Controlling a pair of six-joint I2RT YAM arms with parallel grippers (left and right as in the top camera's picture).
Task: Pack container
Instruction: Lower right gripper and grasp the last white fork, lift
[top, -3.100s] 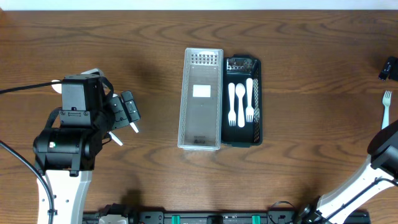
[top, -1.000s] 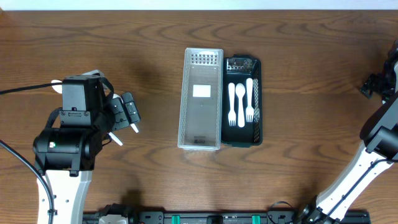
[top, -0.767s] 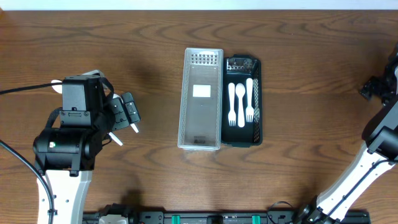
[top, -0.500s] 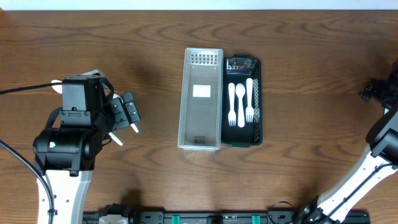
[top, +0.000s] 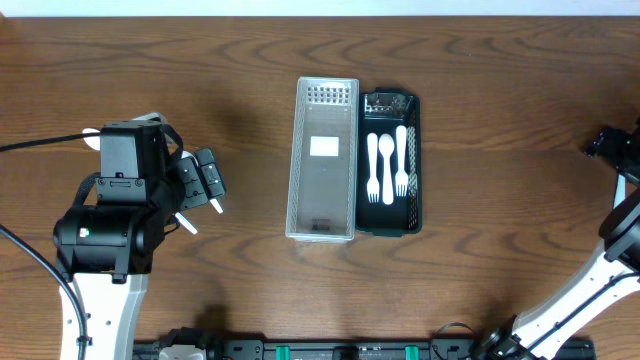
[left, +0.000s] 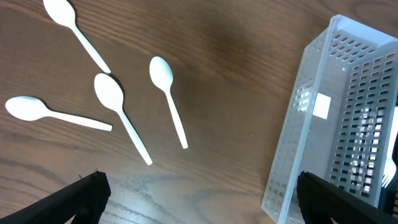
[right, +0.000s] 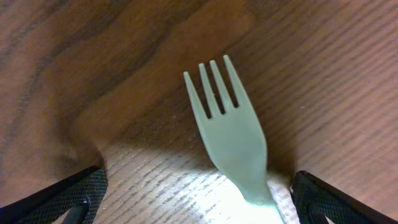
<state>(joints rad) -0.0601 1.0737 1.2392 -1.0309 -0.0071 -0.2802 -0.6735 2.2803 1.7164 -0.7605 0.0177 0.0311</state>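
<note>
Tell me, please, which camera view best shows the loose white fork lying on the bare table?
The right wrist view: the fork lies close up, all four tines distinct, its handle cut off. In the overhead view I cannot find it. The left wrist view shows loose spoons, not this fork.

Table (top: 500, 290) holds clear bin (top: 322, 190), black bin (top: 415, 200), 4 spoons (left: 109, 92), fork (right: 233, 140).

Overhead: looks straight down on whole table (top: 500, 60). Left wrist: slants down from mid height, shares clear bin (left: 336, 124) with overhead. Right wrist: sits very close above fork (right: 233, 134).
</note>
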